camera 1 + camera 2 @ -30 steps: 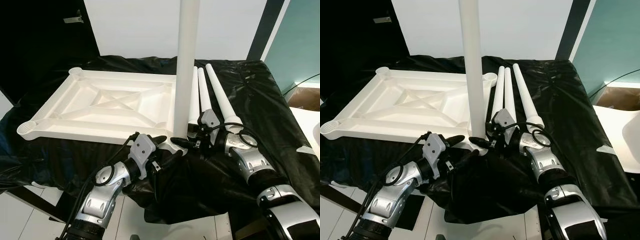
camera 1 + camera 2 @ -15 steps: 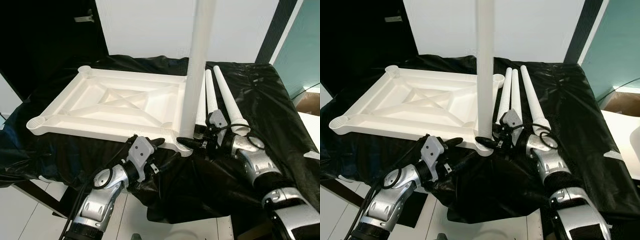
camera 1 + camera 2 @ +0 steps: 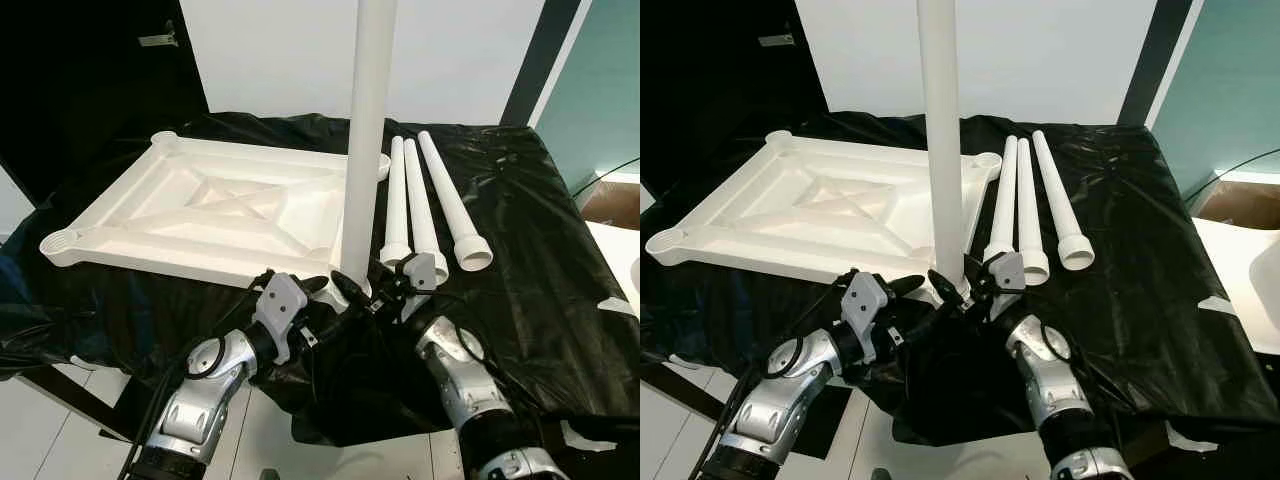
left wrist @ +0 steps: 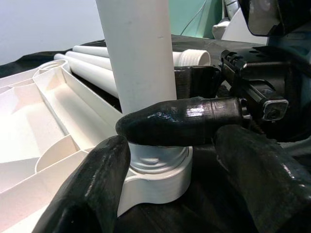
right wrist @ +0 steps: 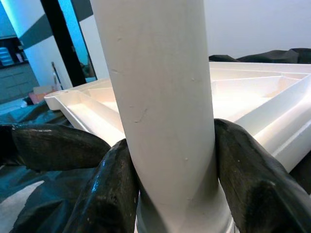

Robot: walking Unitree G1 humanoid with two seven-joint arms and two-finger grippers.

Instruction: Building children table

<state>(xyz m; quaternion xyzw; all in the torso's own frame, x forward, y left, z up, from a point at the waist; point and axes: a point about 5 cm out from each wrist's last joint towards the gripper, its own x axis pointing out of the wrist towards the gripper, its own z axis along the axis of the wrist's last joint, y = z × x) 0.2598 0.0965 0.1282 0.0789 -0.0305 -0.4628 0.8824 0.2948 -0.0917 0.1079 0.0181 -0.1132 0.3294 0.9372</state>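
A white tabletop (image 3: pixel 150 250) lies upside down on a table covered in black sheet. One white leg (image 3: pixel 365 150) stands upright in its near right corner socket (image 4: pixel 160 174). My right gripper (image 5: pixel 170 160) is shut on this leg just above the socket, one finger (image 5: pixel 248 179) on each side. My left gripper (image 4: pixel 170 160) is open, and its fingers (image 4: pixel 92 194) straddle the same socket from the near left. Both grippers meet at the leg's base, left gripper (image 3: pixel 325 295) beside right gripper (image 3: pixel 372 290). Three loose legs (image 3: pixel 420 200) lie side by side to the right.
The black sheet (image 3: pixel 520 260) hangs over the table's front edge, with white floor (image 3: pixel 60 430) below. A cardboard box (image 3: pixel 615 200) sits off the table's right side by a teal wall. Bare sheet lies right of the loose legs.
The view has shifted. My right arm has swung in toward me, off the ends of the loose legs, while its gripper stays at the leg's base. The leg still stands upright.
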